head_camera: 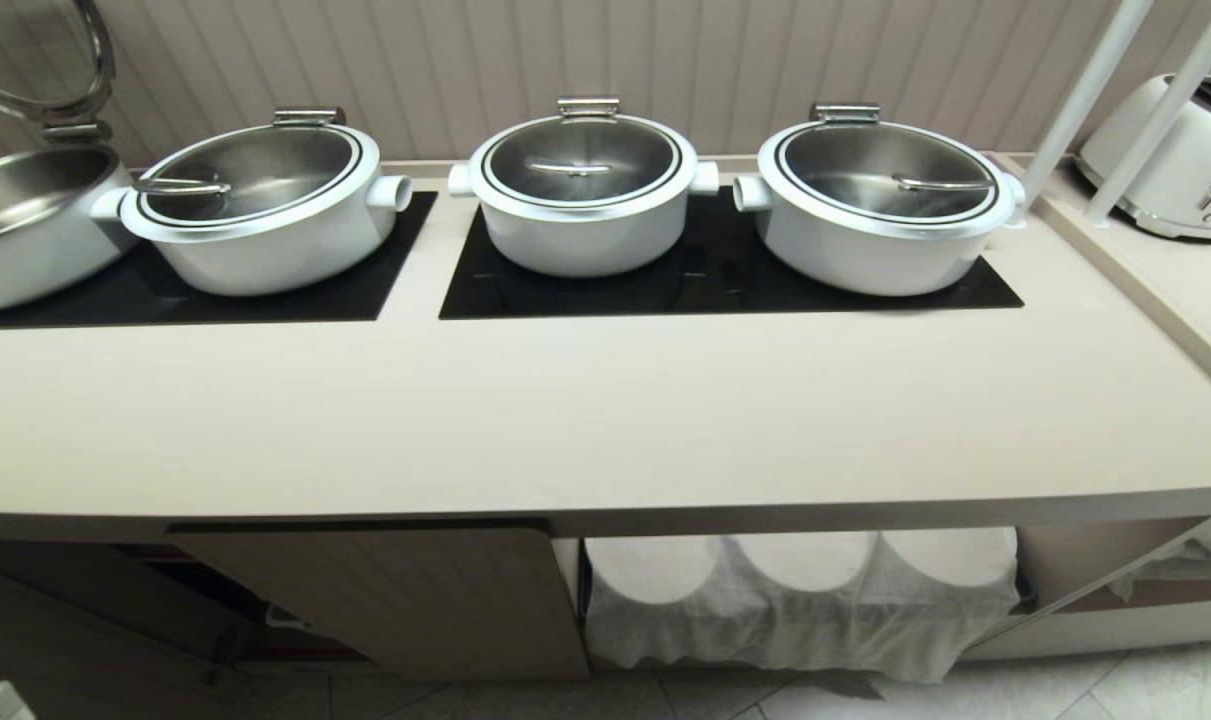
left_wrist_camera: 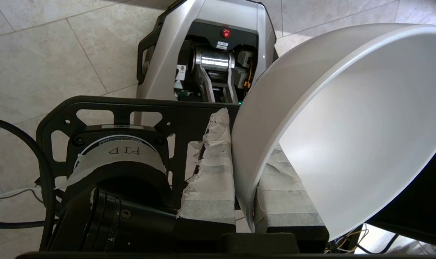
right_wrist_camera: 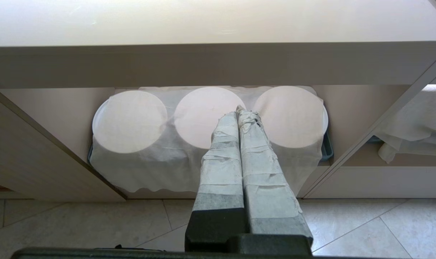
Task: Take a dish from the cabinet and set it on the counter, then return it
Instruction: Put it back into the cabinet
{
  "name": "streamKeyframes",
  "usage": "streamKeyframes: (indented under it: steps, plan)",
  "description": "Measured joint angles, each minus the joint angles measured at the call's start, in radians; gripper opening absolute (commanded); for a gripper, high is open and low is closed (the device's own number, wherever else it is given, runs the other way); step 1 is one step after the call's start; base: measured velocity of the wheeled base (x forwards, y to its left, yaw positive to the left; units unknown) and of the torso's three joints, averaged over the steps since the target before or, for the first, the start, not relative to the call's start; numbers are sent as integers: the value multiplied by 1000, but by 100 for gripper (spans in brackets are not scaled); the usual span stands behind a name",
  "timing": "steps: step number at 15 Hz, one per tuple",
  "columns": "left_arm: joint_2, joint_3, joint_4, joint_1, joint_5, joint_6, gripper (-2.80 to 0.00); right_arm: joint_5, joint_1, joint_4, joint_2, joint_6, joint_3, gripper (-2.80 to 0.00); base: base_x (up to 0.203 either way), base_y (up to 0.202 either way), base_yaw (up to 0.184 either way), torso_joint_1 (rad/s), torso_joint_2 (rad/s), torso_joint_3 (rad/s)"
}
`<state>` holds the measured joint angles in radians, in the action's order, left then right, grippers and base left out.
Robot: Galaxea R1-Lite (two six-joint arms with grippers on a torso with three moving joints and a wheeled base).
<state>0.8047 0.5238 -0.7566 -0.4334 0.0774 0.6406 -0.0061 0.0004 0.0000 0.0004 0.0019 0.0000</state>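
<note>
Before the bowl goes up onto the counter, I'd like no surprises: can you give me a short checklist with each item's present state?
1. Left gripper shut on the bowl: ok, the taped fingers pinch its wall, one outside, one inside.
2. Bowl level: not ok, it tilts steeply in the grip.
3. Free counter in front of the pots: ok, a wide bare strip.
4. Right gripper out of the way: ok, shut and empty, pointing at the cloth-covered stacks under the counter.
5. Cabinet door open for the return: ok, it stands ajar.
6. Clearance between bowl and counter edge: cannot tell.
</note>
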Motion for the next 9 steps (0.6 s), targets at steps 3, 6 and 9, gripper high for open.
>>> streamKeyframes:
  steps: [3, 6, 9]
  plan:
    - [0, 0, 0, -1, -2, 0, -280, 0, 0, 0, 0, 0, 0, -280, 0, 0, 0, 0, 0, 0]
    - [0, 3, 0, 0, -1, 0, -280, 0, 0, 0, 0, 0, 0, -280, 0, 0, 0, 0, 0, 0]
    - [-1, 9, -2, -2, -4, -1, -280, 0, 0, 0, 0, -1, 0, -280, 0, 0, 0, 0, 0, 0]
